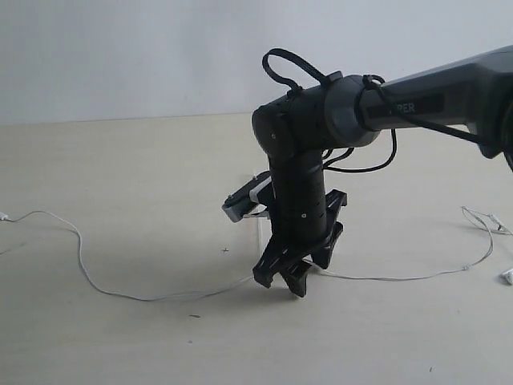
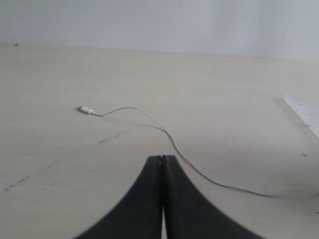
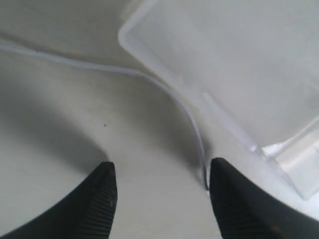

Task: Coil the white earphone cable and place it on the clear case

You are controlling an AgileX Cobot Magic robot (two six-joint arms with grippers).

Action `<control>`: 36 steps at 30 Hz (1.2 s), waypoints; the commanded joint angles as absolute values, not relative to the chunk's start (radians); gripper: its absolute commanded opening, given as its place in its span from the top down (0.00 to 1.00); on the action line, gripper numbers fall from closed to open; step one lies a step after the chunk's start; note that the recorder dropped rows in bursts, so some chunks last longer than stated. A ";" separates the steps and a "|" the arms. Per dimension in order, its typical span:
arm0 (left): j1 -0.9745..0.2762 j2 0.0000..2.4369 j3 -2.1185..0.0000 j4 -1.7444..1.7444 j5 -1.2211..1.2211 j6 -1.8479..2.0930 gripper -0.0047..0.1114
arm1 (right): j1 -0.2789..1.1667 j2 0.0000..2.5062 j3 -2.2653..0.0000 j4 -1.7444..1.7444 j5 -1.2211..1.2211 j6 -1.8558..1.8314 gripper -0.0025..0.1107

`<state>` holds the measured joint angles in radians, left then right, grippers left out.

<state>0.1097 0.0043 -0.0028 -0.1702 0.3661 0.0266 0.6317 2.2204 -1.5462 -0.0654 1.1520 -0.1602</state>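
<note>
The right tool point(image 3: 159, 174), open, has the white earphone cable point(image 3: 169, 92) at one jaw's tip beside the clear case point(image 3: 234, 64); grasping looks next, needing a centred pinch, while the left tool point(image 2: 163, 160) is closed, empty.

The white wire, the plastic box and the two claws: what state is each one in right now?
white earphone cable: uncoiled, strung loose across the table, passing between the right claw's fingers.
clear case: on the table beside the cable, nothing on it where it shows.
right claw: open, down at the table.
left claw: shut, holding nothing.
</note>
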 commanded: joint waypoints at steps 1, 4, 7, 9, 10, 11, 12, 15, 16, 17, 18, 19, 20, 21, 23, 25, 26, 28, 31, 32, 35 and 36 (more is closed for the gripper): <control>0.110 0.000 0.000 -0.167 0.360 0.022 0.96 | 0.628 2.244 -1.551 -0.061 1.126 -0.174 0.49; 0.110 0.000 0.000 -0.167 0.360 0.022 0.96 | 0.628 2.250 -1.551 -0.067 1.116 -0.174 0.49; 0.110 0.000 0.000 -0.167 0.360 0.022 0.96 | 0.628 2.250 -1.551 -0.061 1.090 -0.174 0.50; 0.110 0.000 0.000 -0.167 0.360 0.022 0.96 | 0.628 2.250 -1.551 -0.058 1.085 -0.174 0.55; 0.110 0.000 0.000 -0.167 0.360 0.022 0.96 | 0.628 2.250 -1.551 -0.058 1.085 -0.175 0.60; 0.110 0.000 0.000 -0.167 0.360 0.022 0.96 | 0.628 2.250 -1.551 -0.061 1.085 -0.177 0.66; 0.110 0.000 0.000 -0.167 0.360 0.022 0.96 | 0.628 2.250 -1.551 -0.071 1.080 -0.182 0.74; 0.110 0.000 0.000 -0.167 0.360 0.022 0.96 | 0.628 2.250 -1.551 -0.110 1.054 -0.220 0.96; 0.110 0.000 0.000 -0.167 0.360 0.022 0.96 | 0.628 2.250 -1.551 -0.116 1.047 -0.220 0.98; 0.110 0.000 0.000 -0.167 0.360 0.022 0.96 | 0.628 2.250 -1.553 -0.118 1.045 -0.220 0.98; 0.110 0.000 0.000 -0.167 0.360 0.022 0.96 | 0.628 2.250 -1.555 -0.123 1.045 -0.220 0.98; 0.110 0.000 0.000 -0.167 0.360 0.022 0.96 | 0.628 2.247 -1.560 -0.131 1.052 -0.220 0.98; 0.110 0.000 0.000 -0.167 0.360 0.022 0.96 | 0.628 2.242 -1.572 -0.136 1.077 -0.218 0.98; 0.110 0.000 0.000 -0.167 0.360 0.022 0.96 | 0.628 2.234 -1.588 -0.136 1.112 -0.216 0.98; 0.110 0.000 0.000 -0.167 0.360 0.022 0.96 | 0.628 2.210 -1.624 -0.133 1.194 -0.218 0.98; 0.110 0.000 0.000 -0.167 0.360 0.022 0.96 | 0.628 2.179 -1.671 -0.129 1.221 -0.220 0.98; 0.110 0.000 0.000 -0.167 0.360 0.022 0.96 | 0.628 2.156 -1.695 -0.129 1.221 -0.220 0.98; 0.110 0.000 0.000 -0.167 0.360 0.022 0.96 | 0.628 2.106 -1.737 -0.100 1.221 -0.222 0.98; 0.110 0.000 0.000 -0.167 0.360 0.022 0.96 | 0.628 1.964 -1.821 0.044 1.221 -0.244 0.98; 0.110 0.000 0.000 -0.167 0.360 0.022 0.96 | 0.628 1.926 -1.845 0.096 1.221 -0.254 0.98; 0.110 0.000 0.000 -0.167 0.360 0.022 0.96 | 0.628 1.761 -1.952 0.193 1.221 -0.294 0.98; 0.110 0.000 0.000 -0.167 0.360 0.022 0.96 | 0.628 1.728 -1.973 0.193 1.206 -0.299 0.98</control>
<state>0.1097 0.0043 -0.0028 -0.1702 0.3661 0.0266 0.6317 1.8170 -1.9210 0.1655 1.2117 -0.2703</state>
